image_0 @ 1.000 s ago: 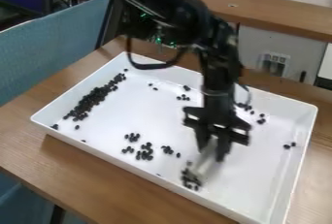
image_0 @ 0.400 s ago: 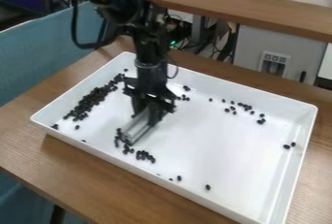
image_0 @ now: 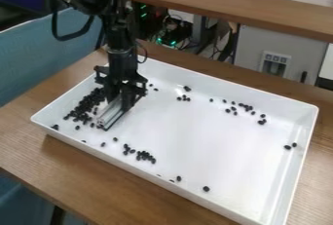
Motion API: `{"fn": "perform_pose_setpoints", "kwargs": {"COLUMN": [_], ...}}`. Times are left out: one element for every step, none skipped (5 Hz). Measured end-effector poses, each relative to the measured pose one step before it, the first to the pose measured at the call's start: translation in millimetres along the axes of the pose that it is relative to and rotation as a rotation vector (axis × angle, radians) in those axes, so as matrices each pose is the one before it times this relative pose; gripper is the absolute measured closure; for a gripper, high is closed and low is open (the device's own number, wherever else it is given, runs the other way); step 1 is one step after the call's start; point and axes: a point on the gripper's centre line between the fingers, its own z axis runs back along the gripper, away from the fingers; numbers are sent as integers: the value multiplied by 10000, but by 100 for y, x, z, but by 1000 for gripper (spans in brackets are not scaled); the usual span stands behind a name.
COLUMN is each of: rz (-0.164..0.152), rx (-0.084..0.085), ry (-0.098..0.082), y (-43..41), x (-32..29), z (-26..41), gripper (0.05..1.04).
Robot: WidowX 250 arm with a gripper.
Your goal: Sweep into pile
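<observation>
Inside the left end of a large white rectangular tray with rounded corners [image_0: 208, 139], I have the black two-finger hand [image_0: 120, 100], its fingers closed on a ridged grey sweeping tool with straight edges [image_0: 111, 116]. The tool slants down toward the tray floor, just beside a dense heap of small, dark, bean-like pieces [image_0: 84, 106]. That heap runs in a band along the left wall, and a few pieces lie right by the tool's lower end.

Along the front wall I see a loose cluster of the same pieces [image_0: 144, 156], with more scattered to either side. Near the back wall there's a small group [image_0: 185, 98] and, farther right, a looser spread [image_0: 244, 107]; two lie near the right wall [image_0: 290, 146].

The tray has a smooth, slightly shiny floor and raised, sloping walls, and it sits on a brown wood-grain table [image_0: 84, 170]. Behind are a wooden shelf [image_0: 234, 7] and a flat-faced grey cabinet [image_0: 250, 61]; at left, a textured blue fabric panel [image_0: 32, 56].
</observation>
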Motion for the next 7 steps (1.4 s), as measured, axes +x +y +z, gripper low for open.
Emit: {"fn": "perform_pose_setpoints", "kwargs": {"rz": [474,313,-423,-639,-97,-703,-465], "rx": [-329,-259,-320,-181,-72,-554,-465], "ry": [-262,-47,-341,-202,44,88,140], "y": [-130,-592,-3332,-4065,-3451,-4991,-4710], "x": [914,132,15,-790,-784,-674,425], "z": [622,141,2086,1862,112,-361,-564], "gripper": [704,704,704,704,704,704,704]}}
